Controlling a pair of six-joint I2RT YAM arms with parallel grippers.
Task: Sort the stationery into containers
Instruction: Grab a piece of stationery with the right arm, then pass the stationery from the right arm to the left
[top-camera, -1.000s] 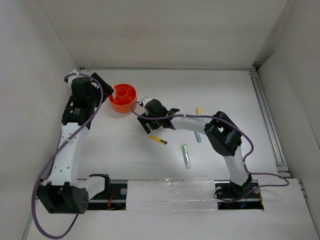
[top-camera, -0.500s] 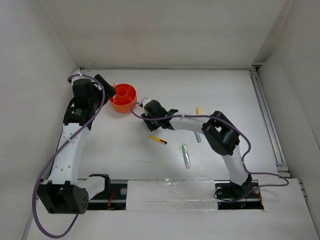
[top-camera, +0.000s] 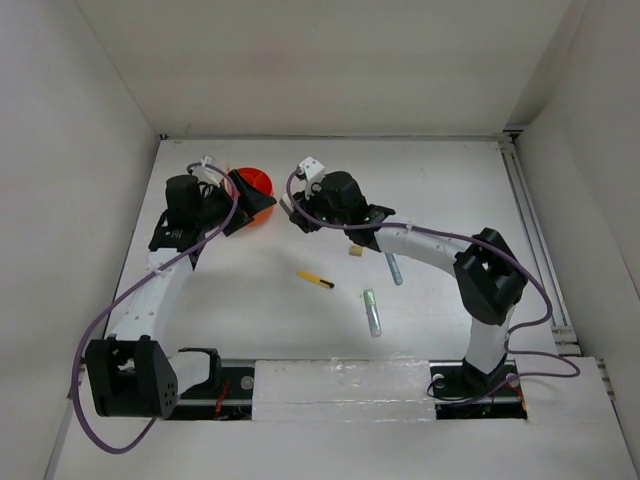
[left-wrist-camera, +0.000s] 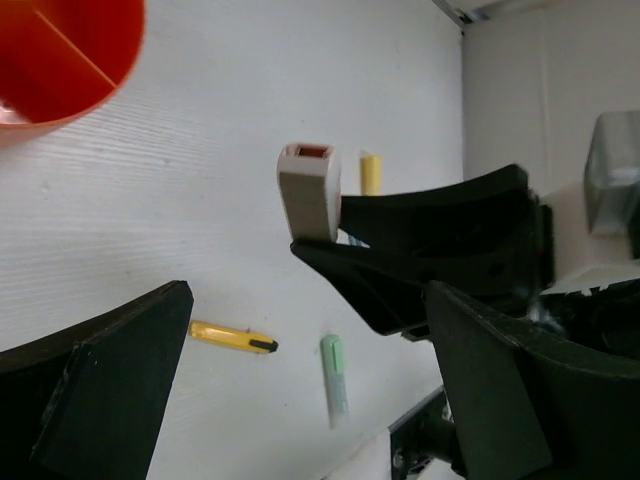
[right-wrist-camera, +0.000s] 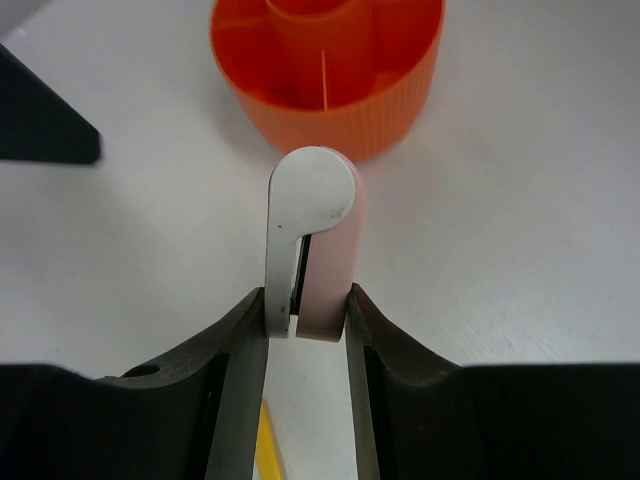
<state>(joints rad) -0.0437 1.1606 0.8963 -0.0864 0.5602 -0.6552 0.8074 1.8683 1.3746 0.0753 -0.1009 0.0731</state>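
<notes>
Pink marker (right-wrist-camera: 330, 260) pinched in right hand (right-wrist-camera: 306, 298) near orange cup (right-wrist-camera: 330, 120), left hand (top-camera: 240, 195) wide, empty — next, probably: pass to the left hand, then release.

Looking down in the top view: finding the cup (top-camera: 258, 180) standing on the table (top-camera: 450, 190), upper left of the middle, partly hiding behind the left gripper (top-camera: 250, 205). Finding the right gripper (top-camera: 298, 215) just right of that, pinching the clip marker (right-wrist-camera: 330, 270) between both fingers. Seeing the cup above the marker's end in the right wrist view. Seeing the eraser (top-camera: 354, 252) lying lower right of the right gripper, the long pen (top-camera: 394, 268) just right of it, the thin pen (top-camera: 316, 280) lower left of it, and the short marker (top-camera: 372, 313) lying lowest, below the long pen.
</notes>
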